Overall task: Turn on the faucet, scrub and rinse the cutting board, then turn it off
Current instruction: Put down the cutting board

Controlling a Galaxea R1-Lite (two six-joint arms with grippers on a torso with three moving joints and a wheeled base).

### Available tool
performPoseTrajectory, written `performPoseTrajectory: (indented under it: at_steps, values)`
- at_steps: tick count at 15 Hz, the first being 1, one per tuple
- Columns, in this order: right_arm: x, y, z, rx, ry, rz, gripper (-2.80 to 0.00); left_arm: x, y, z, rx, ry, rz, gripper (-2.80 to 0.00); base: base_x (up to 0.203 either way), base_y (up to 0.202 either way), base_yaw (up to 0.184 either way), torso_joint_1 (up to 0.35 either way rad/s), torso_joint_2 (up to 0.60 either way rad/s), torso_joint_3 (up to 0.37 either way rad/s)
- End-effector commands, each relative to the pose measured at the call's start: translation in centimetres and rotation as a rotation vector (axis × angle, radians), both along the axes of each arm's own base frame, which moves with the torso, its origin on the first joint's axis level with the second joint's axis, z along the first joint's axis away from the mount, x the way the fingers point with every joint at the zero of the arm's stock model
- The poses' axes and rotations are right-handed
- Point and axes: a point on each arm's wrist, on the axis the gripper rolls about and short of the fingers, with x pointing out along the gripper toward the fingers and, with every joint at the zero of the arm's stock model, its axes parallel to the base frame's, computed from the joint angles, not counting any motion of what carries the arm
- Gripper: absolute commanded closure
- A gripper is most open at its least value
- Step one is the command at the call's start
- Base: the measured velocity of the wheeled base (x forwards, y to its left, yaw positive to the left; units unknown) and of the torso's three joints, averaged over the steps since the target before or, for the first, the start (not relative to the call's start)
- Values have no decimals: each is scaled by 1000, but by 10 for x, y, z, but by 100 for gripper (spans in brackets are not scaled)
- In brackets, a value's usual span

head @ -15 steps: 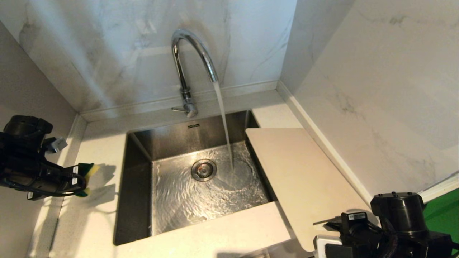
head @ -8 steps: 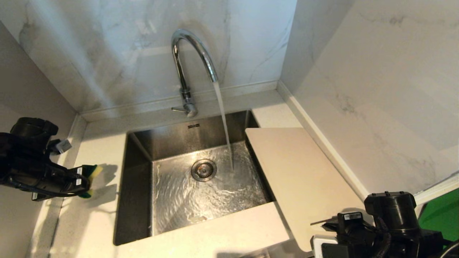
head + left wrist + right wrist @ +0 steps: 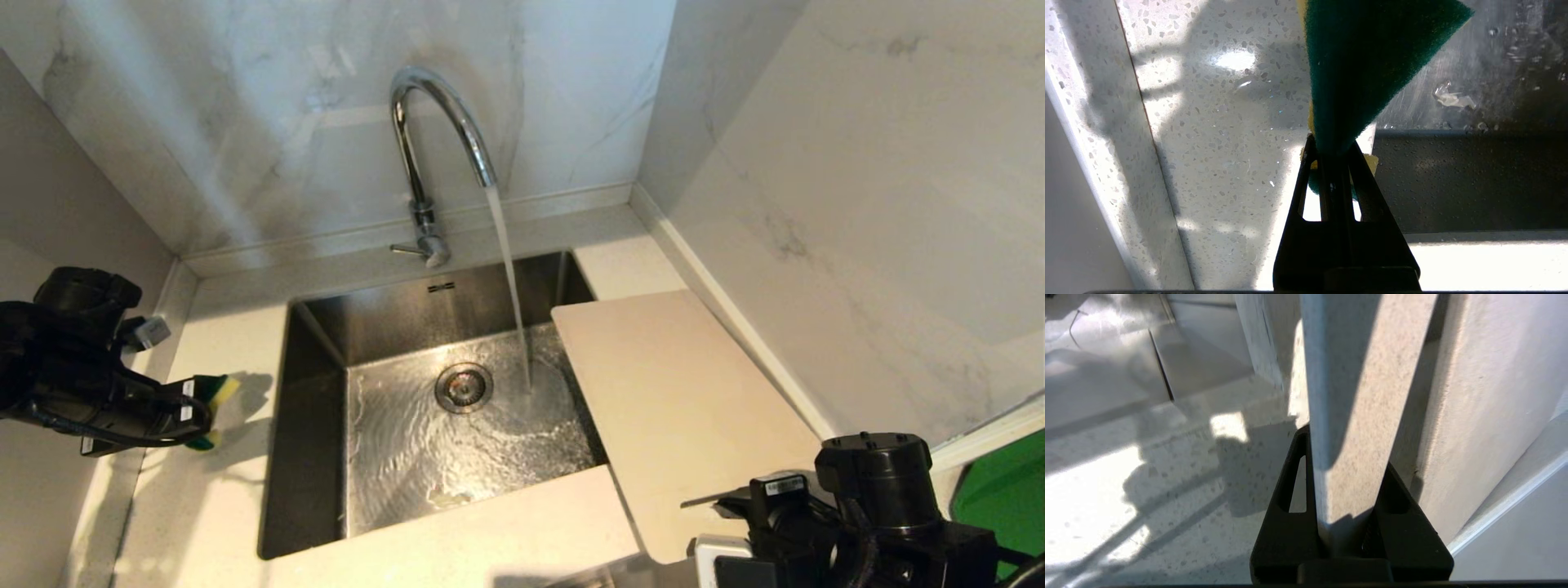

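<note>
The chrome faucet (image 3: 433,122) stands behind the sink, and water runs from its spout into the basin. The pale cutting board (image 3: 669,400) lies over the right counter, its left edge overhanging the sink. My right gripper (image 3: 727,506) is shut on the board's near end. In the right wrist view the board (image 3: 1355,396) shows edge-on between the fingers of that gripper (image 3: 1345,453). My left gripper (image 3: 200,404) hovers over the left counter, shut on a green-and-yellow sponge (image 3: 214,392). In the left wrist view the sponge (image 3: 1363,61) sticks out past the closed gripper (image 3: 1332,143).
The steel sink (image 3: 314,425) has a round drain (image 3: 464,387) and rippling water on its floor. The faucet's thin lever (image 3: 406,249) points left at its base. Marble walls close in behind and on the right. Speckled counter (image 3: 212,506) surrounds the sink.
The cutting board has slid left toward the sink with my right gripper. My left gripper with the sponge has drifted slightly right toward the sink.
</note>
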Motion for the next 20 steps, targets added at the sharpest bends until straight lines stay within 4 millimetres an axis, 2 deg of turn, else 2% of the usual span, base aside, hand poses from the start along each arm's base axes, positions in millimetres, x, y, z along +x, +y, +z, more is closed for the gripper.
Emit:
performPoseTrajectory:
  at_steps: [1, 5, 12, 15, 20]
  values:
    - [-3, 5, 4, 1, -20, 30, 0, -1, 0, 2, -4, -3, 6, 0, 0, 0, 0, 0, 0, 0]
    - [-4, 5, 0, 1, 3, 28, 0, -2, 0, 1, -9, -2, 11, 0, 0, 0, 0, 0, 0, 0]
    - [-5, 20, -15, -30, 76, 37, 0, -1, -2, 1, -9, -2, 5, 0, 0, 0, 0, 0, 0, 0]
    - [-7, 28, -18, 32, 111, 6, 0, -1, -2, 0, -10, 1, 5, 0, 0, 0, 0, 0, 0, 0]
    - [-16, 26, -30, 16, 182, -2, 0, -2, -5, 1, -16, 1, 5, 0, 0, 0, 0, 0, 0, 0]
